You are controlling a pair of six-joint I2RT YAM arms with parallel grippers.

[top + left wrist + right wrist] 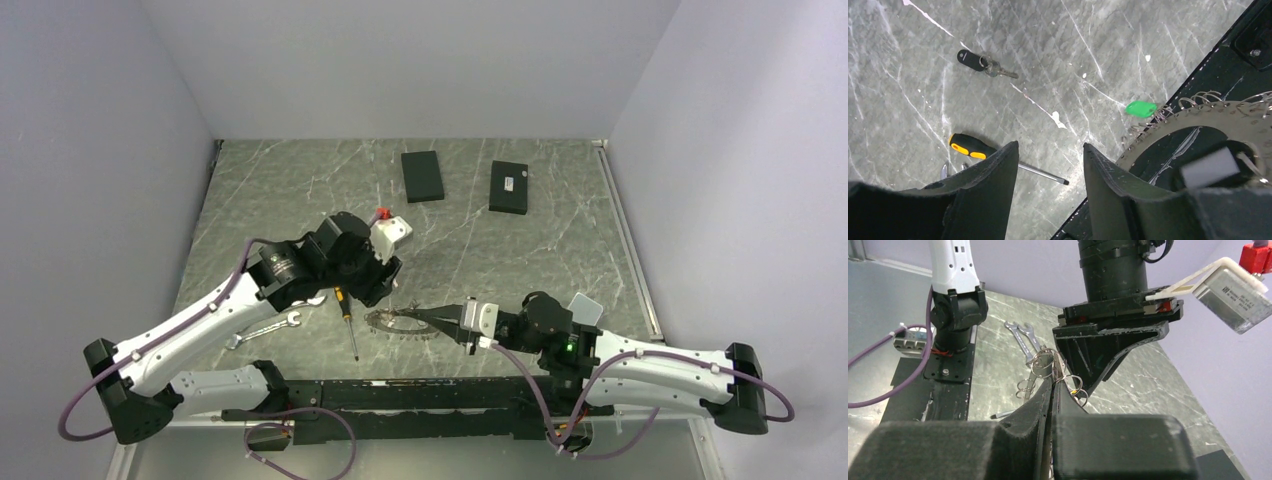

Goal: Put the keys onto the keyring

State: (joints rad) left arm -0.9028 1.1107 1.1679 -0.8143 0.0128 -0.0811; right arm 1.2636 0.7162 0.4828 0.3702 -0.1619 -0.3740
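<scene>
Nearby, key (pixel 984 64) blade toward keyring (pixel 1208 116); right jaws tight on keyring, left jaws apart.

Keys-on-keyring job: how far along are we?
Done: the right fingers are shut on the keyring at its rim, so it is secured. In hand: the left fingers are open and empty beside the keyring. Left: the key lies loose, apart from the keyring. It is not yet picked up or threaded on.
</scene>
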